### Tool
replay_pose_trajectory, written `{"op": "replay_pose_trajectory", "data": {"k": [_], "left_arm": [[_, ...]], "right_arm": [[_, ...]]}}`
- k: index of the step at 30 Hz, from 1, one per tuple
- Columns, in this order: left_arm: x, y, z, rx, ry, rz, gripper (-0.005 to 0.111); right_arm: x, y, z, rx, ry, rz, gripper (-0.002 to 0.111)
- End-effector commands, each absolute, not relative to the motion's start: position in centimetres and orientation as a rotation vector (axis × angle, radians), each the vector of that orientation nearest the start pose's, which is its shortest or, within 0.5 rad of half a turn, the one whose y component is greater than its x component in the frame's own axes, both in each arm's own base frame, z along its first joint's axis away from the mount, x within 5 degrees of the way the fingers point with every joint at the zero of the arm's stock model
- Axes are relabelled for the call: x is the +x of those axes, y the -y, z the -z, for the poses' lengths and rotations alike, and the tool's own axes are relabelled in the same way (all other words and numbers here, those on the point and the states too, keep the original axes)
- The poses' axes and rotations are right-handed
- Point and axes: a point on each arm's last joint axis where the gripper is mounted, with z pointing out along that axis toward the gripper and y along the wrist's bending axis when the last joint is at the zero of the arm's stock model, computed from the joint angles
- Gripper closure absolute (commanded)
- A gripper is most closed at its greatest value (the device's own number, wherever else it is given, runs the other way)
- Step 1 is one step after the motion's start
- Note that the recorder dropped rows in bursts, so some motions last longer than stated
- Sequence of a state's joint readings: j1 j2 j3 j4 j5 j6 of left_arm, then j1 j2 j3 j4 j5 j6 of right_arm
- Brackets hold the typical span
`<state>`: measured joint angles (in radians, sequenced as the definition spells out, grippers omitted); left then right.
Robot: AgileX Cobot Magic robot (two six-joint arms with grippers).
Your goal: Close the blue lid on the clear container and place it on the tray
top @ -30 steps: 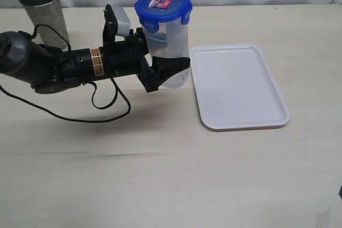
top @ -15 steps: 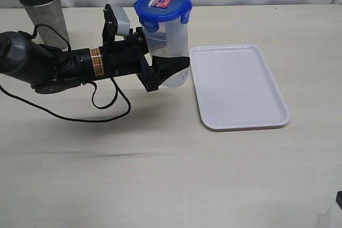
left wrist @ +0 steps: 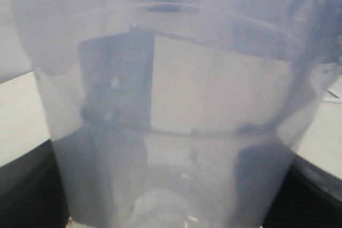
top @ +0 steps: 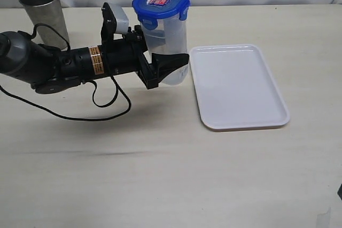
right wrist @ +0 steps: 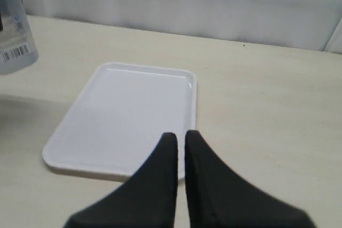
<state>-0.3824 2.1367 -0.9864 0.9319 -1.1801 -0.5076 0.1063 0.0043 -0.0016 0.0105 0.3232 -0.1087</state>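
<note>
The clear container (top: 170, 36) stands upright with the blue lid (top: 161, 1) seated on its top, sticker facing up. My left gripper (top: 176, 60) is shut on the container's lower half from the left, one black finger (top: 170, 64) across its front. The container hangs a little above the table, just left of the white tray (top: 240, 86). In the left wrist view the container wall (left wrist: 176, 105) fills the picture between dark fingers (left wrist: 26, 185). My right gripper (right wrist: 180, 140) is shut and holds nothing, hovering well away from the tray; the container's base (right wrist: 13, 36) shows at that view's edge.
A grey metal cup (top: 43, 14) stands at the back left, behind the left arm. A black cable (top: 101, 110) loops from that arm onto the table. The tray holds nothing.
The left gripper and the lidded container have shifted slightly left and up. The right gripper has stayed shut.
</note>
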Motion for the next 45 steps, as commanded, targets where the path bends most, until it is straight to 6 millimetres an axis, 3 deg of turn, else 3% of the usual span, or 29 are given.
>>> {"op": "replay_pose_trajectory", "data": {"k": [1,10,14,27,45], "left_arm": [[33.4,20.8,-13.7,0.890,-1.415,1.015,0.107],[33.4,20.8,-13.7,0.890,-1.415,1.015,0.107],[33.4,20.8,-13.7,0.890,-1.415,1.015,0.107],[33.3,20.8,-13.7,0.894,-1.414,1.016,0.107],[33.2,20.8,-13.7,0.914,-1.411,1.020,0.107]], "right_arm": [[5.5,-0.6,-19.1,-0.058,-1.726,-0.114,0.103],[5.6,-0.6,-20.0,-0.058,-1.624,-0.110,0.103],[5.5,-0.6,-21.7,-0.031,-1.447,-0.138,0.103],[5.4,-0.6,-18.5,-0.055,-1.795,-0.114,0.103],[5.4,-0.4,-18.4,-0.100,-1.801,-0.045,0.103]]}}
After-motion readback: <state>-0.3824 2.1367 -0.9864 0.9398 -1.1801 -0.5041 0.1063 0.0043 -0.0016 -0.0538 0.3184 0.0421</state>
